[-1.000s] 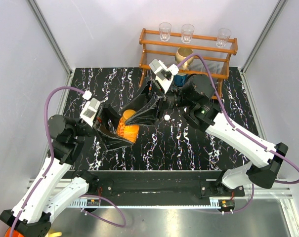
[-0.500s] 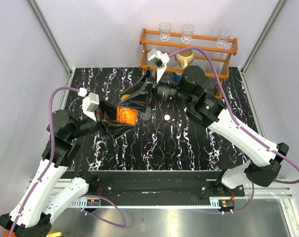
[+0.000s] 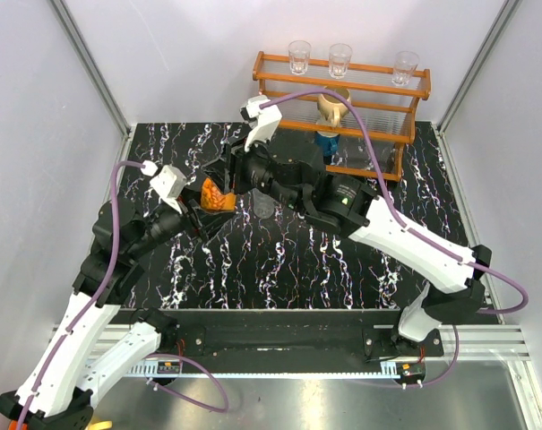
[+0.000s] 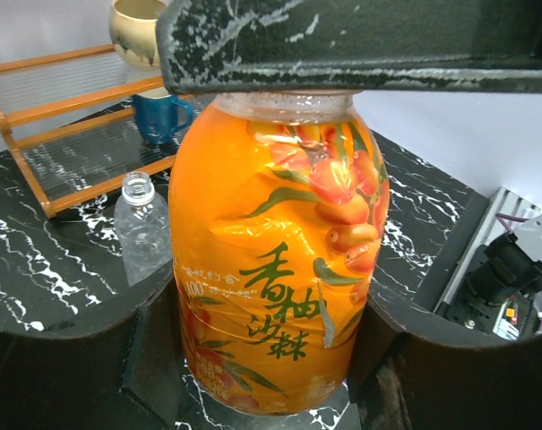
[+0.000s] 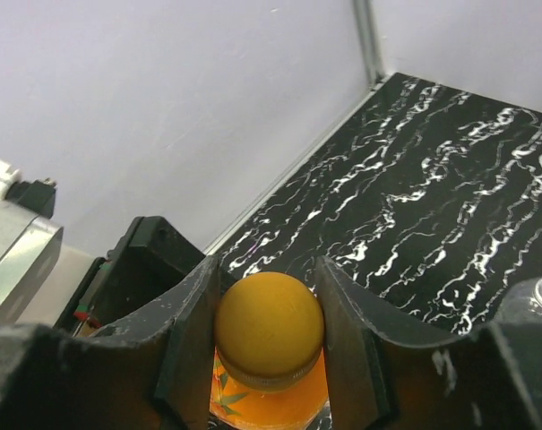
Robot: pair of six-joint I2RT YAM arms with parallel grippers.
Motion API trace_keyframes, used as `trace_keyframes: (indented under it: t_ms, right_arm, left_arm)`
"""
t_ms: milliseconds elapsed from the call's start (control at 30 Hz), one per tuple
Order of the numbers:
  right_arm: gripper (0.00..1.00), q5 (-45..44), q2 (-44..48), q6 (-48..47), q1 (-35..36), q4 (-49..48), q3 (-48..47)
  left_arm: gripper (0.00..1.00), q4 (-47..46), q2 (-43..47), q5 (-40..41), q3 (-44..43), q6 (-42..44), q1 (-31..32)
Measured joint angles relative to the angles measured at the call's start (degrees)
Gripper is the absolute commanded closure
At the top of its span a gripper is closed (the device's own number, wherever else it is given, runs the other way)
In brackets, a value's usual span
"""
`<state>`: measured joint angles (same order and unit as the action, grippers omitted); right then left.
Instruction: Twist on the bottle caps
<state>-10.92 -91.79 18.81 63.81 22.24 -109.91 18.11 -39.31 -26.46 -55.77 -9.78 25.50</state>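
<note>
My left gripper (image 3: 208, 202) is shut on the short orange bottle (image 3: 215, 195), its fingers pressing both sides of the label in the left wrist view (image 4: 275, 260). My right gripper (image 3: 226, 177) comes from the right and is shut on the orange cap (image 5: 271, 324), which sits on the bottle's neck (image 5: 269, 405); one of its fingers (image 4: 360, 45) crosses the top of the left wrist view. The clear ribbed bottle (image 3: 264, 204) stands uncapped just right of them and also shows in the left wrist view (image 4: 142, 228). The blue cap is not visible.
A wooden rack (image 3: 342, 90) stands at the back with three drinking glasses (image 3: 340, 59) on top, a tan mug (image 3: 335, 100) and a blue mug (image 3: 327, 141). The black marble table (image 3: 342, 260) is walled by white panels left and right.
Both grippers have carried the orange bottle back and to the left. My right arm has reached farther back, and its wrist has turned on the cap.
</note>
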Motion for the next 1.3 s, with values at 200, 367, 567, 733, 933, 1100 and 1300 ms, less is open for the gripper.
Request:
trace_keyframes:
  t_ms: [200, 367, 567, 733, 933, 1100, 1300]
  right_arm:
    - [0.41, -9.9, -1.2, 0.7, 3.0, 1.2, -1.5]
    - [0.01, -8.1, 2.1, -0.2, 3.1, -0.6, 4.1]
    - [0.0, 4.8, 14.7, -0.4, -0.4, -6.6, 17.1]
    - [0.0, 18.6, 23.8, -0.2, -7.2, -14.5, 22.0]
    - [0.0, 38.0, 25.0, -0.8, -9.0, -22.7, 22.1]
    - [0.02, 49.9, 19.2, -0.6, -9.1, -25.9, 20.0]
    - [0.13, 56.6, 15.2, 1.4, -9.2, -28.8, 20.6]
  left_arm:
    - [0.59, 1.0, 0.4, 1.5, 0.0, 1.4, 0.0]
    - [0.55, -0.6, 0.7, 1.7, 0.0, 0.2, -1.1]
    - [0.52, -12.2, 1.0, -15.1, 3.1, -8.2, -1.5]
    - [0.52, -23.5, -0.1, -29.1, 5.7, -18.1, -1.6]
    - [0.52, -29.8, -0.2, -38.5, 5.7, -23.4, -1.4]
    - [0.52, -31.7, -0.3, -42.4, 5.7, -25.1, -1.2]
    - [0.53, -32.0, -0.7, -43.8, 5.7, -25.9, -1.2]
